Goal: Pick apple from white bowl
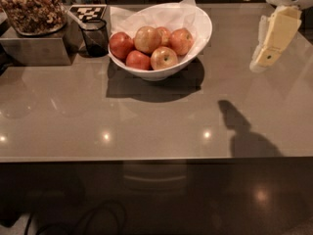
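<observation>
The white bowl (200,31), lined with crinkled white paper, stands at the back middle of the table and holds several apples. The orange-red apple (181,41) lies at the right side of the pile, next to a yellower apple with a stem dimple (164,58) and two deep-red apples (121,44) on the left. My gripper (252,28) hangs in the air at the upper right, to the right of the bowl and apart from it. Its cream fingers (275,33) stand apart and hold nothing.
A small dark mesh cup (95,37) stands just left of the bowl, with a checkered marker card (88,11) behind it. A metal box topped with a dish of nuts (30,11) sits at the back left. The gripper's shadow (234,119) falls on the brown tabletop (146,126).
</observation>
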